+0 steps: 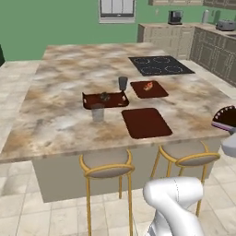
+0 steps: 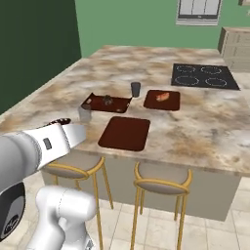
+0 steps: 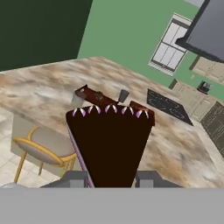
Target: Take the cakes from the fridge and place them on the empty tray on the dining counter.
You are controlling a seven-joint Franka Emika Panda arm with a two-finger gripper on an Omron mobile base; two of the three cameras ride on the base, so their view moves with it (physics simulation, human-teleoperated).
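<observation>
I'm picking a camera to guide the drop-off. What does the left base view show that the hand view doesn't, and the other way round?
Left base view: the empty tray lies bare near the front edge of the dining counter, with nothing in front of it.
Hand view: the chocolate cake slice close up, with pale dollops along its top, held in the end effector and blocking the counter behind it.
Both: the marble counter, the cooktop, the rimmed tray, and the slice itself, at the left base view's right edge.
</observation>
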